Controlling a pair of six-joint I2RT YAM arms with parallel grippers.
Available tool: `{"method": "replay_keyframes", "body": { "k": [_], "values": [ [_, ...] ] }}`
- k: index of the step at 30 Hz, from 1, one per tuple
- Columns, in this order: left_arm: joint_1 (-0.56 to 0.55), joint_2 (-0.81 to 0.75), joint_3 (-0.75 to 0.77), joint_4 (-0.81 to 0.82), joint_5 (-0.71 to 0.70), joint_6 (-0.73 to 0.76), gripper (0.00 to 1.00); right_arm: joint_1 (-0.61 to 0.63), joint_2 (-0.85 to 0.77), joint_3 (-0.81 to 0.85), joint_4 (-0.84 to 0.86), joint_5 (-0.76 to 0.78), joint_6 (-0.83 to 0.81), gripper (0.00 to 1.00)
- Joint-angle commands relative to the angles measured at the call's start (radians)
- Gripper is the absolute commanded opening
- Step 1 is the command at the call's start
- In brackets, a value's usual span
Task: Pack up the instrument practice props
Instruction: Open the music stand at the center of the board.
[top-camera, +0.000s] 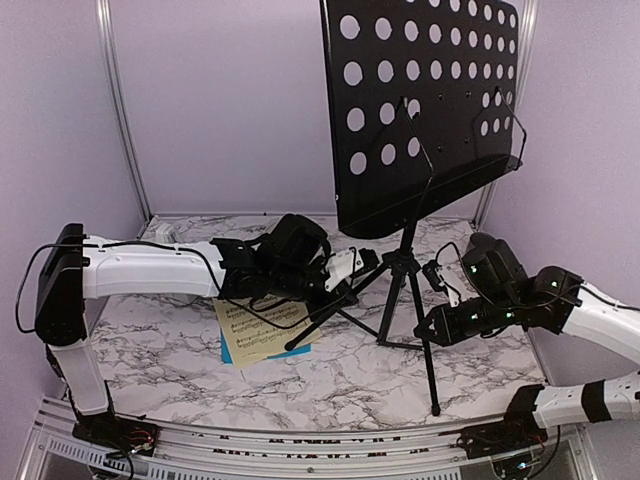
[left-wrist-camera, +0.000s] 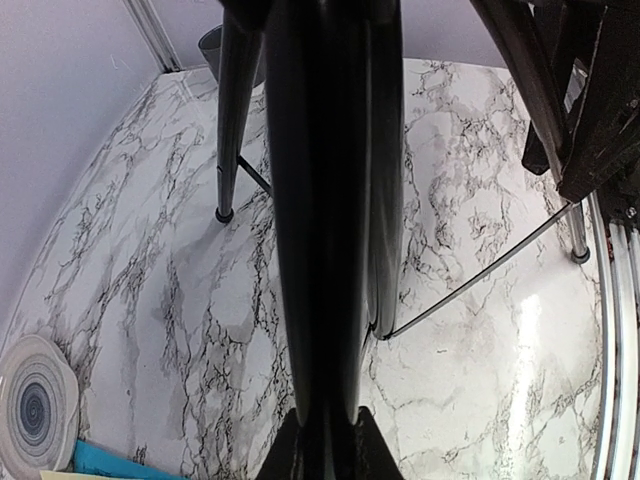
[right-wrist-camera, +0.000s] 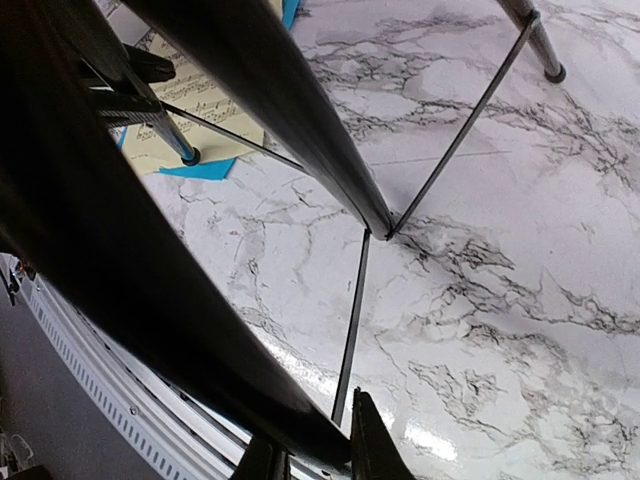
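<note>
sheet-music pages (top-camera: 262, 332) lie flat on the table (top-camera: 330, 400) at 8 o'clock from the tripod hub, yellow over blue; a leg tip seems to rest on their edge in my right wrist view; they look thin, floppy and slick on the marble, so I'd pinch a corner or slide them to an edge, and only once that leg is off; my left gripper (left-wrist-camera: 328, 450) comes in at 9 o'clock of the hub, fingers clamped on a black tube low on the music stand (top-camera: 425, 110), tube running straight out between them; the stand is upright mid-table, perforated desk tilted up at 12 to 1 o'clock, tripod legs (top-camera: 432, 370) splayed; I judge it stiff metal, not heavy but top-heavy with that wide desk, so it will want to tip; smooth painted tube likely slips under twist, so hold low near the hub, not the desk; thin brace wires (right-wrist-camera: 455, 130) look bendable, keep off them; my right gripper (right-wrist-camera: 315, 455) sits at 4 o'clock of the hub, closed around another dark tube, looks like a leg; two low grips should let the legs fold without the top swinging; metronome: can't find it in any view.
</note>
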Motion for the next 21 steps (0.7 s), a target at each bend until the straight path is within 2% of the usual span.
{"method": "replay_keyframes", "body": {
  "k": [1, 12, 13, 14, 15, 18, 21],
  "values": [
    [0.025, 0.024, -0.073, -0.337, -0.065, 0.044, 0.00, -0.047, 0.001, 0.004, -0.211, 0.168, 0.248, 0.02],
    [0.025, 0.022, -0.068, -0.247, -0.017, -0.016, 0.00, -0.046, -0.077, -0.056, -0.050, 0.131, 0.227, 0.11],
    [0.024, 0.016, -0.073, -0.228, -0.018, -0.026, 0.00, -0.047, -0.088, -0.065, -0.026, 0.135, 0.225, 0.15],
    [0.025, 0.010, -0.078, -0.205, -0.011, -0.037, 0.00, -0.046, -0.101, -0.073, -0.001, 0.134, 0.223, 0.26],
    [0.025, 0.004, -0.085, -0.184, -0.002, -0.048, 0.04, -0.047, -0.117, -0.085, 0.030, 0.132, 0.216, 0.30],
    [0.025, -0.013, -0.104, -0.126, 0.016, -0.071, 0.22, -0.047, -0.175, -0.128, 0.126, 0.121, 0.194, 0.34],
    [0.025, -0.020, -0.110, -0.093, 0.025, -0.087, 0.30, -0.047, -0.220, -0.132, 0.168, 0.117, 0.159, 0.40]
  ]
}}
